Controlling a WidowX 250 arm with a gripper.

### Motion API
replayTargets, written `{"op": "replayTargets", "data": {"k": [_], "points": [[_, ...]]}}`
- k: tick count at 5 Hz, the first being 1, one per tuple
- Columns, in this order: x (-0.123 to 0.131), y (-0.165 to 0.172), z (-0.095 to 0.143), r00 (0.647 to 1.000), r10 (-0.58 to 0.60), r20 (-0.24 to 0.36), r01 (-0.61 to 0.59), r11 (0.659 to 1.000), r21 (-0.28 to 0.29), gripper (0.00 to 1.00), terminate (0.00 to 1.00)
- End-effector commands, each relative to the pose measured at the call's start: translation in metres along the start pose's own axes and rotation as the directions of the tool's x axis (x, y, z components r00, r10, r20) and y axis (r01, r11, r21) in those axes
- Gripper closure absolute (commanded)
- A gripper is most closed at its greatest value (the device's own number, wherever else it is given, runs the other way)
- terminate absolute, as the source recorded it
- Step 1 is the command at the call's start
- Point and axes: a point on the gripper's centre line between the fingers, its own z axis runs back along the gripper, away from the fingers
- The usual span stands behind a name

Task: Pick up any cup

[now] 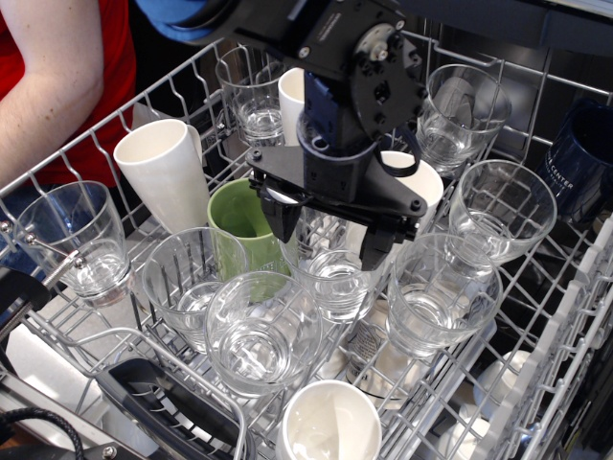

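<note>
A grey wire dishwasher rack (565,316) holds eight clear ribbed glasses. The black metal pincer (330,235) hangs open above a middle glass (335,283), gripping nothing. The glossy white ceramic cup with thick round rim (330,424) lies at the near edge.

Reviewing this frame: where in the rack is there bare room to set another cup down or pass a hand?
Bare rack shows front left, between the leftmost glass and the front glass. The middle is crowded: gripper, green mug and glasses packed close. The cup fills the front.
</note>
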Motion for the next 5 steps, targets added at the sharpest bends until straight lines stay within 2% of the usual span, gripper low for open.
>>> {"op": "replayTargets", "data": {"k": [1, 2, 3, 4, 5], "points": [[0.0, 0.0, 0.0, 1.0, 0.0, 0.0, 0.0, 1.0, 0.0, 0.0, 0.0], [0.006, 0.005, -0.005, 0.967, -0.253, -0.007, 0.253, 0.967, -0.024, 0.0, 0.0], [0.01, 0.006, -0.013, 0.886, -0.465, -0.003, 0.464, 0.884, -0.051, 0.0, 0.0], [0.01, 0.006, -0.026, 0.787, -0.617, -0.017, 0.615, 0.786, -0.062, 0.0, 0.0], [0.003, 0.003, -0.039, 0.712, -0.7, -0.057, 0.696, 0.714, -0.074, 0.0, 0.0]]}}
